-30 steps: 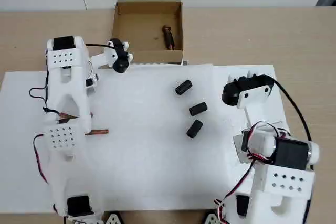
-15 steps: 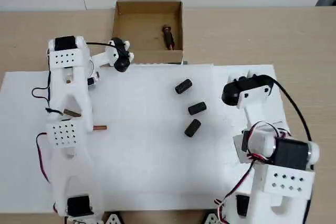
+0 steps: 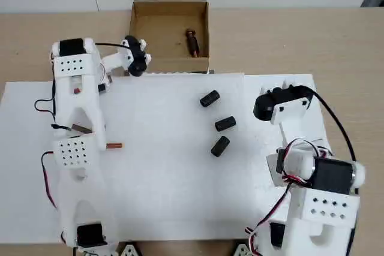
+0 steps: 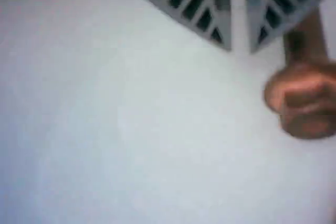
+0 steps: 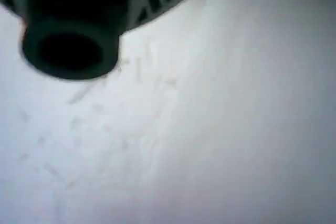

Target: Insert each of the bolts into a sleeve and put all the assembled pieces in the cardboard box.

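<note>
A copper bolt (image 3: 113, 145) lies on the white foam sheet (image 3: 162, 178), poking out from under my left arm (image 3: 72, 151). In the left wrist view another bolt's head (image 4: 303, 100) sits just outside one ribbed finger. My left gripper (image 4: 240, 45) is shut, with nothing between the fingers. Three black sleeves (image 3: 209, 99) (image 3: 225, 124) (image 3: 220, 146) lie loose mid-sheet. My right gripper (image 5: 79, 19) is shut on a fourth black sleeve (image 5: 68, 51), low over the foam. The cardboard box (image 3: 139, 34) holds one bolt-and-sleeve piece (image 3: 192, 41).
Another brown bolt piece (image 3: 80, 128) shows through the left arm's frame. My right arm (image 3: 300, 166) stands at the sheet's right edge, its black joint (image 3: 269, 105) close to the sleeves. Bare wooden table (image 3: 288, 40) surrounds the foam.
The left arm has drawn back toward the far edge, and the bolt under it has slid slightly the same way. The right arm has not moved.
</note>
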Available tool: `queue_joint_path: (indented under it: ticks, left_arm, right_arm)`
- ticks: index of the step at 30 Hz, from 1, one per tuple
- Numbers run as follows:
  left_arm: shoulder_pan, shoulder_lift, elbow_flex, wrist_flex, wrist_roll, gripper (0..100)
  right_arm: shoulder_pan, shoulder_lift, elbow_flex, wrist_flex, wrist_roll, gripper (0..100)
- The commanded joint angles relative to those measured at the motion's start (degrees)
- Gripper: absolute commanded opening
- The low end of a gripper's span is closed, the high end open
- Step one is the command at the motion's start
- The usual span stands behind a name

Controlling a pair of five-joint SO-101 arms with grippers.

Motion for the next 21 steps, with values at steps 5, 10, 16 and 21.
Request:
queue_joint_path:
  ticks: [5,10,16,21]
  left_arm:
    - [-0.44,-1.05,-2.68,1.05,0.09,1]
    - [-0.44,-1.05,-2.59,1.05,1.23,1]
    - [-0.88,-0.97,-2.59,1.05,1.23,1]
    - [-0.97,-0.97,-2.68,1.05,1.32,1]
  right_arm:
    - [0.40,-0.48,-0.44,-0.92,-0.18,0.3]
    - [0.40,-0.48,-0.44,-0.84,-0.18,0.3]
    - [0.40,-0.48,-0.44,-0.84,-0.18,0.3]
    - [0.40,-0.48,-0.44,-0.84,-0.18,0.3]
